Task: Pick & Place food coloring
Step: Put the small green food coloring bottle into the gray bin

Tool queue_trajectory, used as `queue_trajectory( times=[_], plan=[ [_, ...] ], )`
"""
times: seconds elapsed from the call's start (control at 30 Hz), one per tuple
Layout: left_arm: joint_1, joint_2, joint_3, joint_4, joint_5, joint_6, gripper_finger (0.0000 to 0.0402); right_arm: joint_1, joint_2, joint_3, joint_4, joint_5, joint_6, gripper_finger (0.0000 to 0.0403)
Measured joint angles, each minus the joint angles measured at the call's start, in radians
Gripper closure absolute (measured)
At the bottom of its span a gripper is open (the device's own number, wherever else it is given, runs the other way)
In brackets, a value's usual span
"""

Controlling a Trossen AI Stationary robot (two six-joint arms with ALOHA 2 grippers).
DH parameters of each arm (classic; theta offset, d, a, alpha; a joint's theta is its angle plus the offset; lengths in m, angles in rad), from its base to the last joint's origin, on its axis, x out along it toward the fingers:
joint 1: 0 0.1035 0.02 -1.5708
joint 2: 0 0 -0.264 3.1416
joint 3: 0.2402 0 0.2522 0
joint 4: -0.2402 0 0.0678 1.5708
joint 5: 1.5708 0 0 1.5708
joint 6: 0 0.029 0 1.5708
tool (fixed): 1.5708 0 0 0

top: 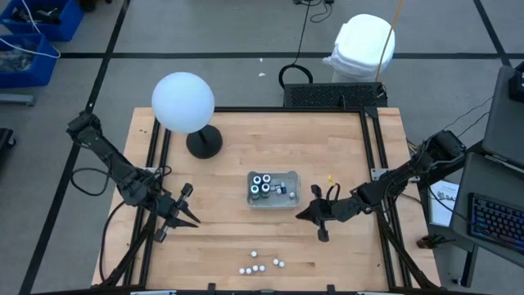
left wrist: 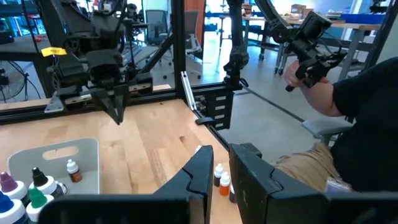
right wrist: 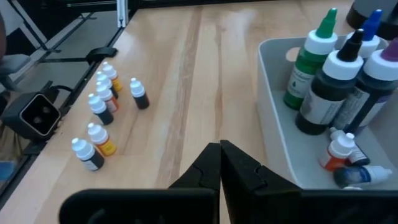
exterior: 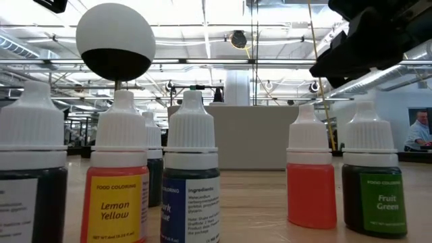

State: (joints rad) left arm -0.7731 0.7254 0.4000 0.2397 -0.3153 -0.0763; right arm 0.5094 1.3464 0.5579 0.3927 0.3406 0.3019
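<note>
I note small food coloring bottles [top: 260,265] clustered at the table's near edge. Mid-table, the tray [top: 292,201] holds larger bottles [top: 262,186]. Left gripper [top: 193,218] sits left of it, fingers slightly parted, empty; right gripper [top: 301,215] is right of it, closed, empty.

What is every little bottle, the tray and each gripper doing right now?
small bottles: standing upright, loose on the table
big bottles: upright inside the tray
tiny bottle: lying on its side in the tray
tray: flat on the table
left gripper: slightly open, empty
right gripper: shut, empty
</note>
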Motion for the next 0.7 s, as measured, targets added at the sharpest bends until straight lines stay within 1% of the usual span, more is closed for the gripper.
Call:
queue_trajectory(
  times=[0.13, 0.27, 0.43, 0.7],
  plan=[
    [0.0, 0.0, 0.0, 0.028, 0.001, -0.016, 0.0344, -0.004, 0.0, 0.0, 0.0, 0.001, 0.0, 0.0403],
    [0.0, 0.0, 0.0, 0.059, 0.001, -0.014, 0.0344, -0.004, 0.0, 0.0, 0.0, 0.027, 0.0, 0.0403],
    [0.0, 0.001, 0.0, 0.046, 0.0, 0.019, 0.0344, -0.004, 0.0, 0.0, 0.0, 0.028, 0.0, 0.0403],
    [0.0, 0.001, 0.0, 0.03, 0.001, -0.031, 0.0344, -0.004, 0.0, 0.0, 0.0, 0.026, -0.001, 0.0403]
  ],
)
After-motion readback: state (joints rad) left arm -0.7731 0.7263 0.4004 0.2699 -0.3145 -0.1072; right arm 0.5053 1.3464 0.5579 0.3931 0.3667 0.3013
